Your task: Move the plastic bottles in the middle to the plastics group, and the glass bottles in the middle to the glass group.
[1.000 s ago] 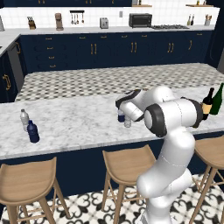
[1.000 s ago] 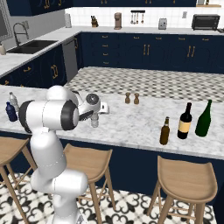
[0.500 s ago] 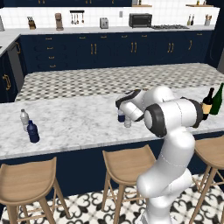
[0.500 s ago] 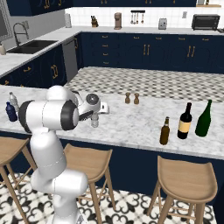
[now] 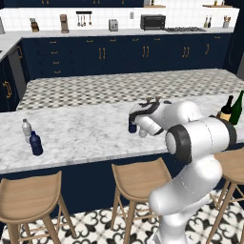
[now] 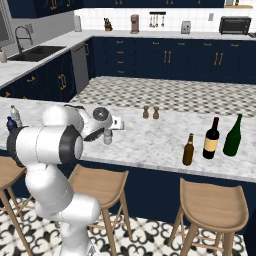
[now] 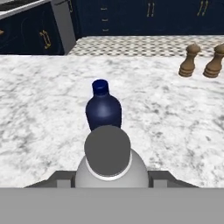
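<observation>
A clear plastic bottle (image 7: 108, 159) with a dark grey cap stands upright on the marble island, and my gripper (image 7: 109, 180) is shut on its body. From the base cameras, the gripper (image 5: 142, 130) (image 6: 107, 134) reaches it sideways at mid-counter. The dark navy bottle (image 7: 103, 108) (image 5: 132, 127) stands just beyond it, untouched. The plastics group, a clear bottle (image 5: 26, 129) and a navy one (image 5: 35, 143), sits at the far left. A slim amber bottle (image 6: 188, 149) stands to the right, next to the glass group: a dark labelled bottle (image 6: 212, 139) and a green one (image 6: 232, 135).
Two brown shakers (image 6: 146, 112) (image 7: 188, 61) stand behind the middle bottles near the island's centre. Wooden stools (image 6: 212, 205) line the near side of the island (image 6: 150, 145). A sink (image 6: 30, 52) and dark cabinets lie along the far walls.
The fingers have closed in on the clear bottle. The arm has shifted its pose, but the base and the other bottles have stayed where they were.
</observation>
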